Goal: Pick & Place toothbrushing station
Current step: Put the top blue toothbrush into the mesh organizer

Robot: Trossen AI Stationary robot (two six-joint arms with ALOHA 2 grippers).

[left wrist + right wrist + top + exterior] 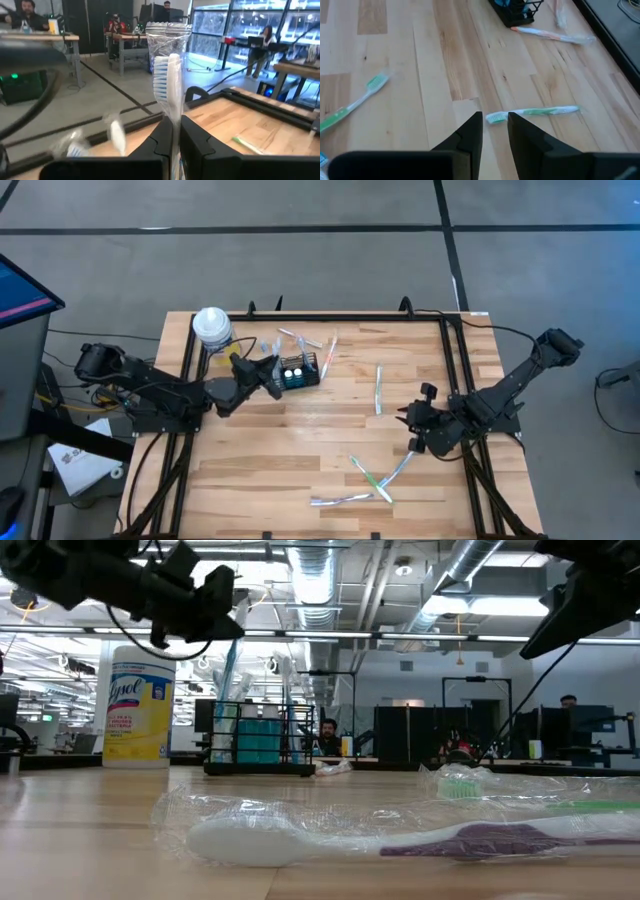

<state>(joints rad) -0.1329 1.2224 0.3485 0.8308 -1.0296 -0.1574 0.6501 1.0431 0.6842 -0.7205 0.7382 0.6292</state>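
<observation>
Nearest, wrapped toothbrushes (365, 480) lie beside the right gripper (412, 442), fingers slightly apart, empty. Farther back, the left gripper (272, 372) pinches a blue-bristled toothbrush (167, 82) upright beside the black wire-mesh caddy (298, 370) near the table's (300, 440) far edge. The caddy looks light and rigid; its rim seems the best hold.

Left dark six-joint arm: reaches in from the table's left edge toward the far left part of the table, its wrist raised above the surface. Left two-finger gripper (268, 372): fingers (162, 142) closed on a wrapped blue-bristled toothbrush (167, 82) that stands upright between them. Right dark six-joint arm: extends in from the right edge, elbow bent. Right two-finger gripper (412, 427): above the table's right half, fingers (470, 132) slightly parted, holding nothing.
</observation>
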